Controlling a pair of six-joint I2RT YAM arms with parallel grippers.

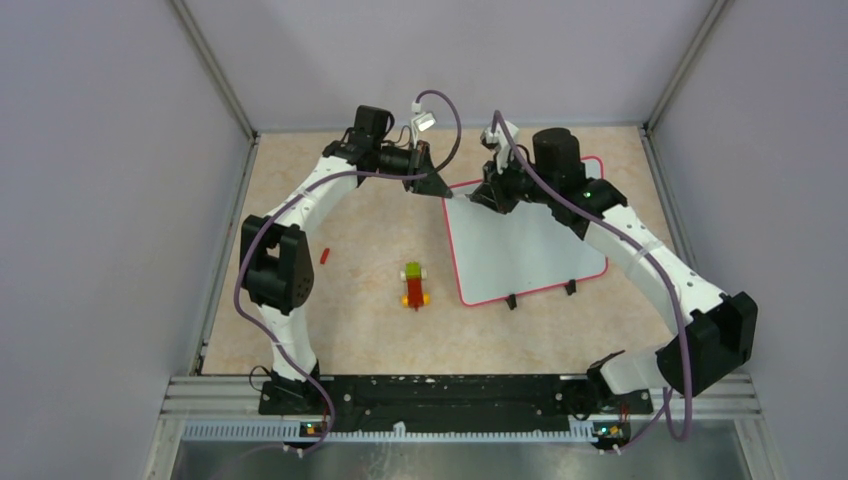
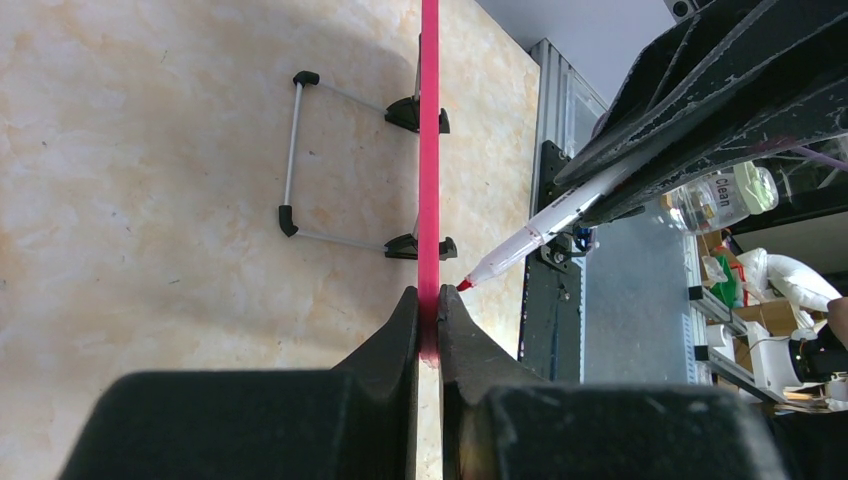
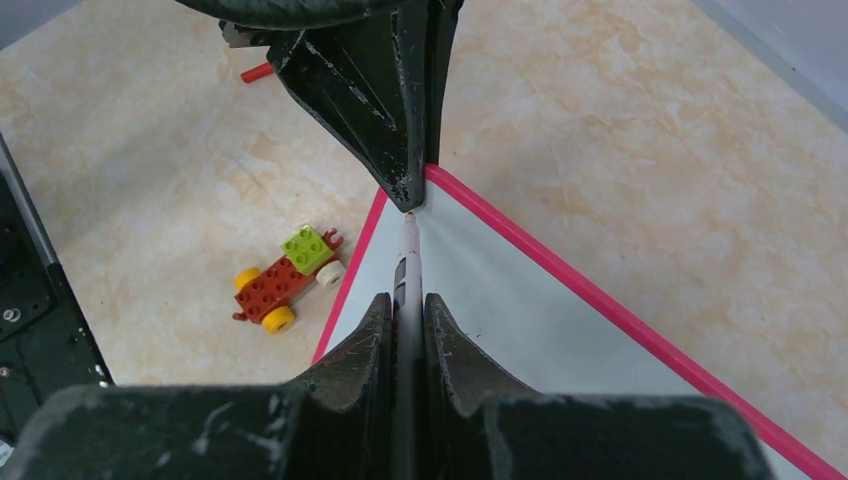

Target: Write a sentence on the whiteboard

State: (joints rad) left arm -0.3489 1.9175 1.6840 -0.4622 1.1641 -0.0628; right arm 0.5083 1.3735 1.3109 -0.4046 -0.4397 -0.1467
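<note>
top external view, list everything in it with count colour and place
whiteboard: one, white, red-pink rim, table's right half
clip feet: two, black, on the whiteboard's near edge
marker: one, white with red tip, at the whiteboard's far left corner
toy car: one, red, green, yellow blocks, table centre
small red piece: one, red, left of the toy car
table: one, beige marbled
left arm: one, white and black, jaws shut on the whiteboard's rim
right arm: one, white and black, jaws shut on the marker
</note>
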